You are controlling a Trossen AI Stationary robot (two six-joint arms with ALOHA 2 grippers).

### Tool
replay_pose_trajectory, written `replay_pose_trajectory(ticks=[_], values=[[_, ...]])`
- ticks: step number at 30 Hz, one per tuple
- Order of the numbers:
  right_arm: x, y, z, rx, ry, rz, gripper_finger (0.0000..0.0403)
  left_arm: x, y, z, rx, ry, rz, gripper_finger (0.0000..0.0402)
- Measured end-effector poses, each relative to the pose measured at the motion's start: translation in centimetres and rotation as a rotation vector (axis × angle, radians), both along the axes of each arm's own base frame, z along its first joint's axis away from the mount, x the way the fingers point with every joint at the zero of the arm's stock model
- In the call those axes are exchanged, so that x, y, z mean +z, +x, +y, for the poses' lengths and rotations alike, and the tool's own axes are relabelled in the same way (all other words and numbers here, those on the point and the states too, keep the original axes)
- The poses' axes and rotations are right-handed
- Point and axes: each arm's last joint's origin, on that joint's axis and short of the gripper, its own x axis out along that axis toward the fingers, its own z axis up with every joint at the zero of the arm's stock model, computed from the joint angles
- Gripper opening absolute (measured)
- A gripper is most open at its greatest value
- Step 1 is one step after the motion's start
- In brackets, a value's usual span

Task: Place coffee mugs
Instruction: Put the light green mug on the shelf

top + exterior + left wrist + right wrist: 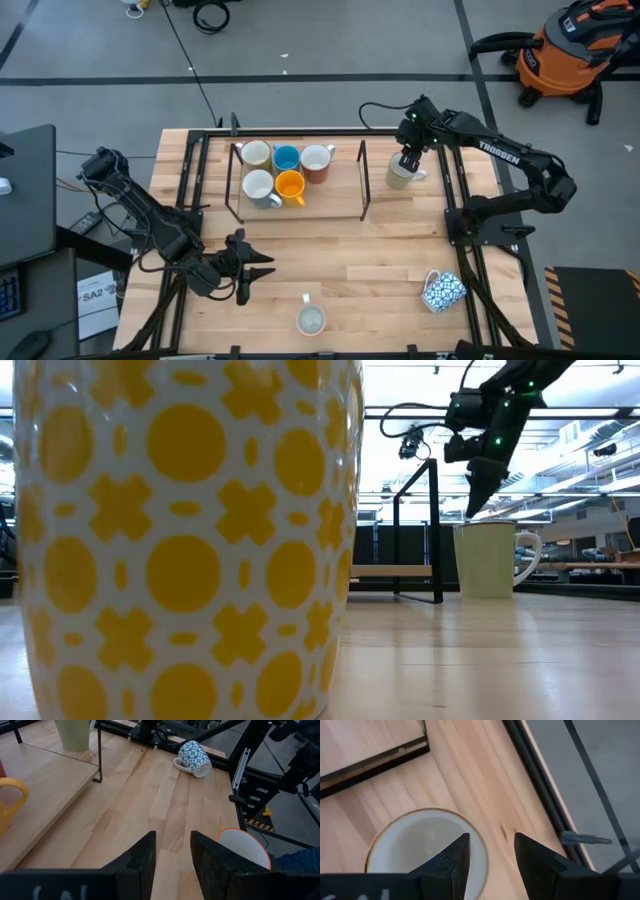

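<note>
Lettering "TROSSEN" shows on the right arm (497, 152); its right gripper (489, 851) hangs, jaws parted, just above the pale green ceramic mug's (402, 174) rim. Left gripper (252, 271) idles released over the wooden table (370, 260).

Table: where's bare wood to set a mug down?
Free: the table centre, between the rack and the front mug. Crowded: the rack's left half, five mugs. The rack's right end by the cream mug is bare.

Overhead and tabletop-level cameras both see the pale mug (401, 174) by the rack (362, 180)
</note>
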Motion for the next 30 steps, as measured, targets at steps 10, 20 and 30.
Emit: replay_pose_trajectory(ticks=[10,20,30], values=[[-2.0,-0.3,0.2,0.020,0.010,0.037,0.0160,0.0,0.0,0.0,0.000,0.001,0.000,0.0128],[-3.4,-0.3,0.3,0.019,0.004,0.032,0.0161,0.0,0.0,0.0,-0.001,0.002,0.000,0.0128],[-4.4,-0.6,0.5,0.005,0.006,0.071,0.0139,0.0,0.0,0.0,-0.001,0.003,0.000,0.0128]])
